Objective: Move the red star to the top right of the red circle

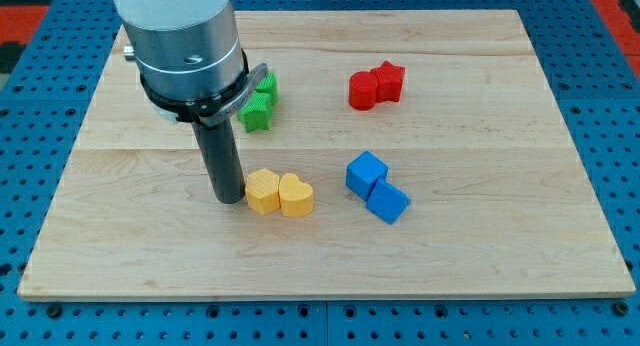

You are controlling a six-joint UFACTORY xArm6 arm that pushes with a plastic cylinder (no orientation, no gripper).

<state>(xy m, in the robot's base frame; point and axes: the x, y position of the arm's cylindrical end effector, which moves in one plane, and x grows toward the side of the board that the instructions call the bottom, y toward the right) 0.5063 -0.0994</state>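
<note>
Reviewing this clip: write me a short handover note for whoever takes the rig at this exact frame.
My tip rests on the board just left of the yellow blocks, far from the task's things.
The red star sits touching the red circle, on its upper right, near the view's top.
Done: the star already looks placed top right of the circle.
Left: probably nothing; confirm placement.
Also there: green blocks partly behind the arm, two blue blocks.
</note>
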